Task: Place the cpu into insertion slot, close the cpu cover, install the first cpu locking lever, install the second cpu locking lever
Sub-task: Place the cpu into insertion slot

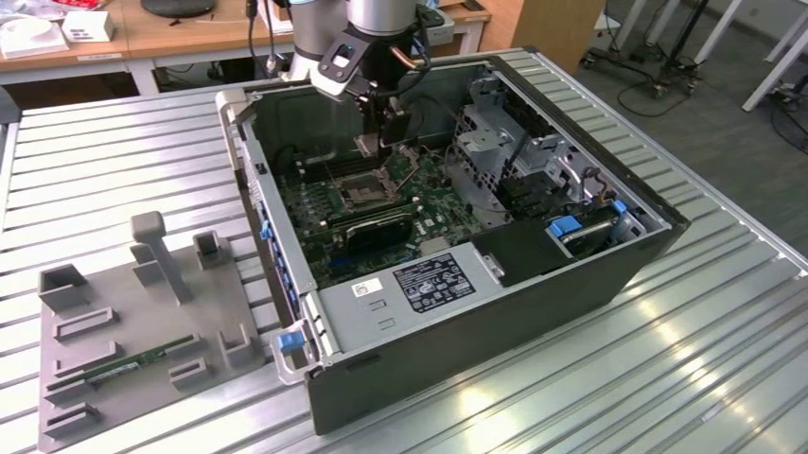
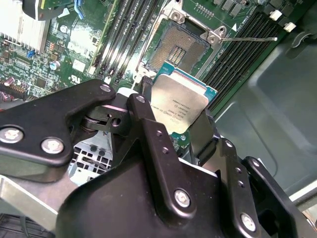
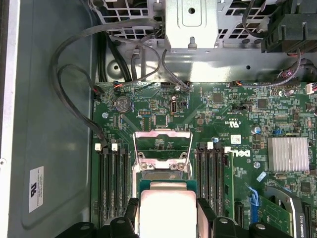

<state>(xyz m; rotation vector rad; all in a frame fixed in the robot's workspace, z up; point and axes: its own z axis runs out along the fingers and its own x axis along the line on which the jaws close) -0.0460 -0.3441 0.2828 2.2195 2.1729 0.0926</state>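
The black gripper [image 2: 171, 130] is clamped on the cpu [image 2: 179, 101], its two fingers [image 3: 205, 215] pressing opposite edges of the small square chip, whose silvery-tan metal top carries a few lines of fine engraved print. Just beyond the fingertips, directly under the chip, lies the insertion slot [image 2: 177, 47], a dark square socket with a silvery rim, uncovered and with nothing seated in it; the chip hangs above it, not touching. On the far side of the slot from the gripper the cpu cover [image 3: 163, 133] stands swung open (a thin metal frame with a square cut-out), and a thin wire lever [image 2: 247, 38] sticks out sideways from the socket. Long black memory slots [image 3: 111, 183] flank the socket on both sides across the green motherboard [image 3: 223, 124], which bears white printed stickers. A white label [image 3: 35, 188] sits on the grey inner side wall of the open computer case [image 1: 606, 246]. The case rests on a table of ribbed metal slats [image 1: 101, 142]; well away from the gripper, toward the exterior view's left, a grey fixture tray [image 1: 127, 284] holds a memory stick [image 1: 139, 362]. Wooden desks [image 1: 151, 33] stand behind.
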